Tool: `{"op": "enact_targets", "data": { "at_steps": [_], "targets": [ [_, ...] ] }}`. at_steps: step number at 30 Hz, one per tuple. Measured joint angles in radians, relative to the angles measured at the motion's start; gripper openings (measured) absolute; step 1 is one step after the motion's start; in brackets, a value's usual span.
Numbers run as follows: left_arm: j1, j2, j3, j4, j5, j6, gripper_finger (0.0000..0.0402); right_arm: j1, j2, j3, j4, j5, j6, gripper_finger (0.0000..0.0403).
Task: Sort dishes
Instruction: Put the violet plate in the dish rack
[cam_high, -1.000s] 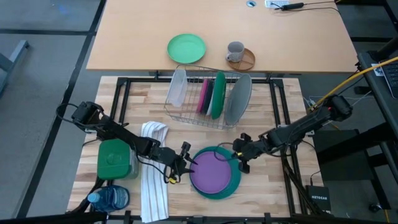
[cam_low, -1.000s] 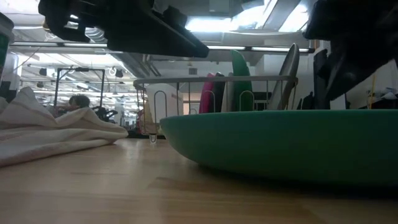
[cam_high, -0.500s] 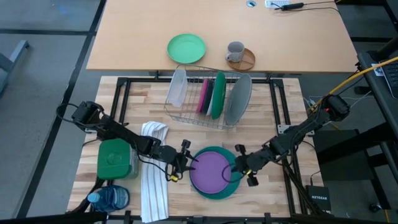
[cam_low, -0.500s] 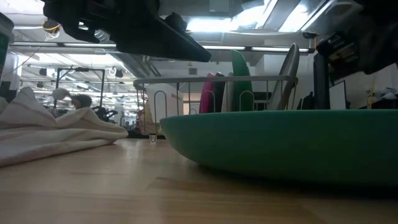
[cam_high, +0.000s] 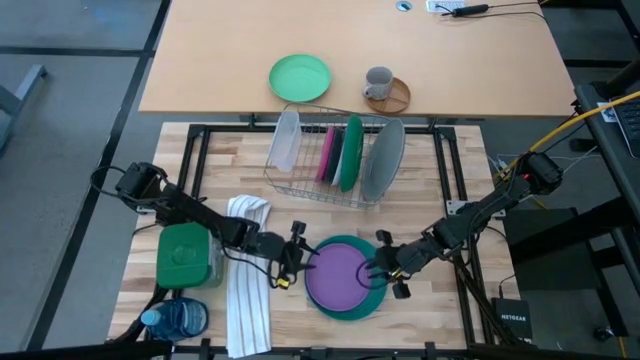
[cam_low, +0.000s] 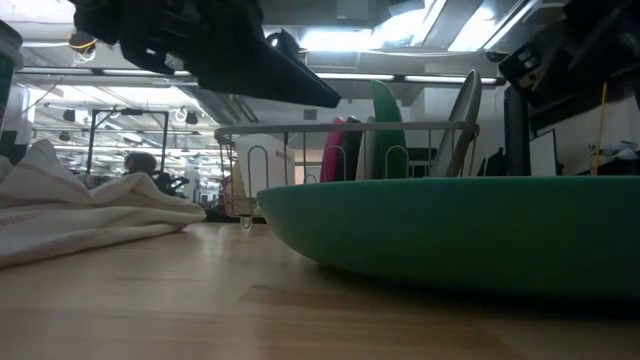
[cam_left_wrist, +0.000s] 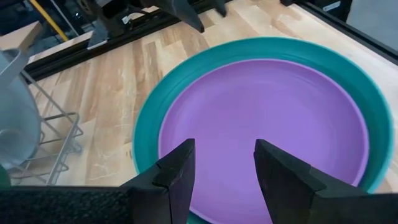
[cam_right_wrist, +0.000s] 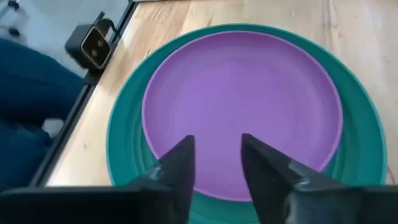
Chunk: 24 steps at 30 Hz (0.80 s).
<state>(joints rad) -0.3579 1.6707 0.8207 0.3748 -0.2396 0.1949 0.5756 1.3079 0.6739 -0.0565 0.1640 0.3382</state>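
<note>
Your right gripper (cam_high: 381, 270) hung over the right rim of the purple plate (cam_high: 337, 277), fingers (cam_right_wrist: 176, 167) parted and holding nothing. Your left gripper (cam_high: 297, 262) sat at the opposite rim, its fingers (cam_left_wrist: 174, 176) likewise spread and empty. The purple plate, round, flat and matte, lay nested inside a wider teal plate (cam_high: 381, 290) on the pale wooden table (cam_high: 440, 220). Behind, a wire rack (cam_high: 312, 190) held more plates on edge. From table height, only the teal plate's (cam_low: 450, 228) side showed; the purple one was hidden.
</note>
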Motion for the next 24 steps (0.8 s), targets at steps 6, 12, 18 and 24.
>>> {"op": "enact_targets", "data": {
  "at_steps": [6, 12, 18, 24],
  "targets": [
    [0.02, 0.0, 0.0, 0.001, 0.0, -0.014, 0.0155, 0.008, 0.024, 0.0, -0.002, -0.087, -0.254, 0.0193],
    [0.026, 0.0, 0.0, 0.0, 0.0, -0.013, 0.0155, 0.009, 0.107, 0.0, 0.003, -0.055, -0.433, 0.0209],
    [0.026, 0.0, 0.0, -0.005, 0.0, -0.013, 0.0155, 0.009, 0.184, 0.0, 0.002, -0.052, -0.548, 0.0209],
    [0.026, 0.0, 0.0, -0.048, 0.0, -0.012, 0.0155, 0.009, 0.22, 0.0, -0.001, -0.051, -0.61, 0.0209]
  ]
}}
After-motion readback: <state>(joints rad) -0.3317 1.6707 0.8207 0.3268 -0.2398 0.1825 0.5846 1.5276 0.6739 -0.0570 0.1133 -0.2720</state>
